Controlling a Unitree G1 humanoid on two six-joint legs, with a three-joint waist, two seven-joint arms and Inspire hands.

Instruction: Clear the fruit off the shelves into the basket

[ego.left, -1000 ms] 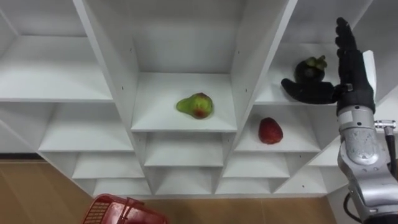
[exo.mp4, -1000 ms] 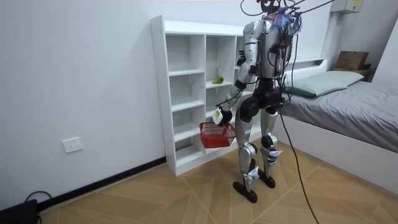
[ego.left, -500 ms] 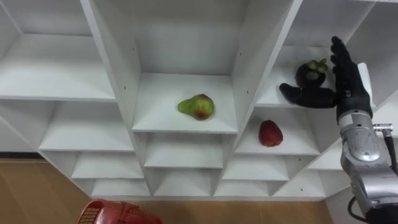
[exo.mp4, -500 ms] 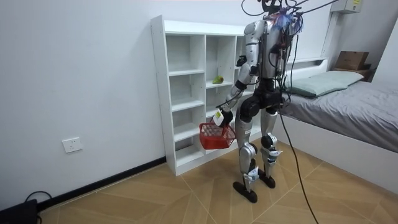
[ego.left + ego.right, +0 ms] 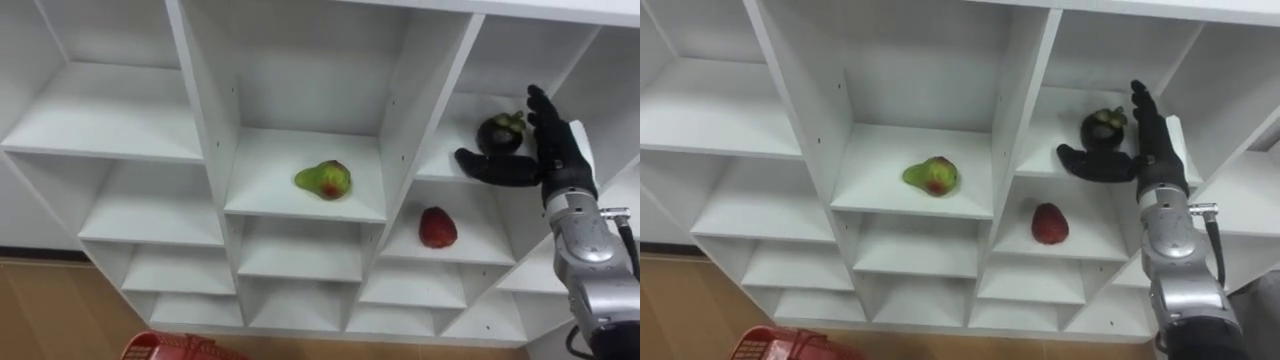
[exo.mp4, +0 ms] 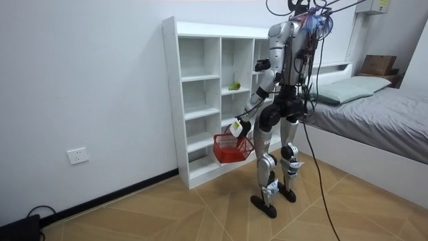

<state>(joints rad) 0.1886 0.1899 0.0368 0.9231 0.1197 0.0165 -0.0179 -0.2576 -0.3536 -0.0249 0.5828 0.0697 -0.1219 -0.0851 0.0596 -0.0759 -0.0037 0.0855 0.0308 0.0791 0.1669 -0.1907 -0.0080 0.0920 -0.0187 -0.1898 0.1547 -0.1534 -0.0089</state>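
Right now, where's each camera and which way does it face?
Left eye view: on the head, facing the white closet shelves; right hand and forearm show beside the mangosteen.
Right eye view: same, slightly offset; shares the pear, red fruit, basket.
Room view: off in the room, sees whole robot at the closet, basket at its left hand.

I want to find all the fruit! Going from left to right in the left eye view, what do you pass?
red basket → green fruit → red fruit → dark fruit
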